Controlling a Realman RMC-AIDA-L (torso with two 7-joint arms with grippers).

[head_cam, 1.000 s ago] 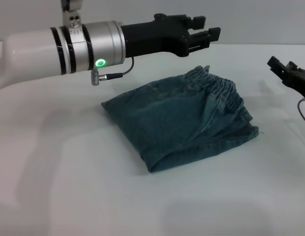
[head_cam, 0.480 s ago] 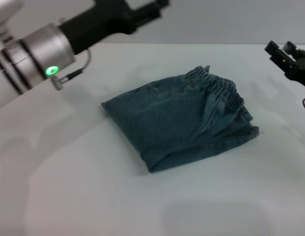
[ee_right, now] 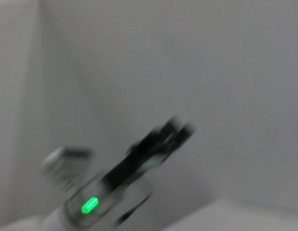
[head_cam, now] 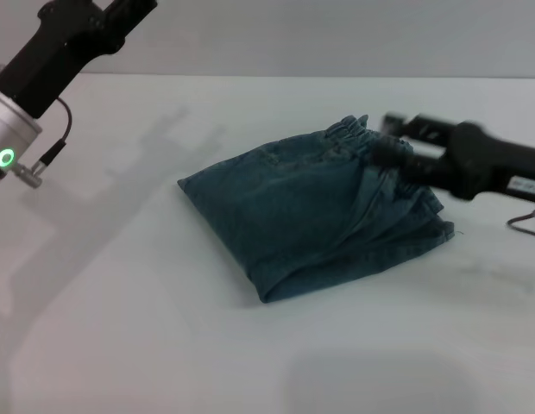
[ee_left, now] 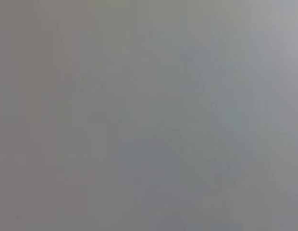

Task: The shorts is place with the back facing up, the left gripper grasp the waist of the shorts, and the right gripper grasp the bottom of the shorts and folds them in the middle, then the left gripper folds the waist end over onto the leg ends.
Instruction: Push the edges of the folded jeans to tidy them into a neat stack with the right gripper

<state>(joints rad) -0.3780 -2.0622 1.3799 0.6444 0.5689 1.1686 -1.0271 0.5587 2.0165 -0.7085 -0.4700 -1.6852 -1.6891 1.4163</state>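
Observation:
The blue denim shorts [head_cam: 311, 211] lie folded into a thick bundle in the middle of the white table [head_cam: 121, 285]. Their gathered elastic waist [head_cam: 393, 164] is on the far right side. My left gripper [head_cam: 121, 10] is raised at the upper left, well away from the cloth and partly cut by the picture's top edge. My right gripper [head_cam: 395, 138] reaches in from the right and hovers, blurred by motion, over the waist end. The right wrist view shows the left arm's green light [ee_right: 90, 205] and the left gripper [ee_right: 170, 131] against the wall. The left wrist view shows only plain grey.
A thin cable [head_cam: 526, 220] loops below the right arm near the table's right edge. A grey wall [head_cam: 336, 34] runs behind the table's far edge.
My left arm has swung back to the upper left, away from the shorts. My right arm has moved in fast from the right edge to above the waist end. The shorts have not moved.

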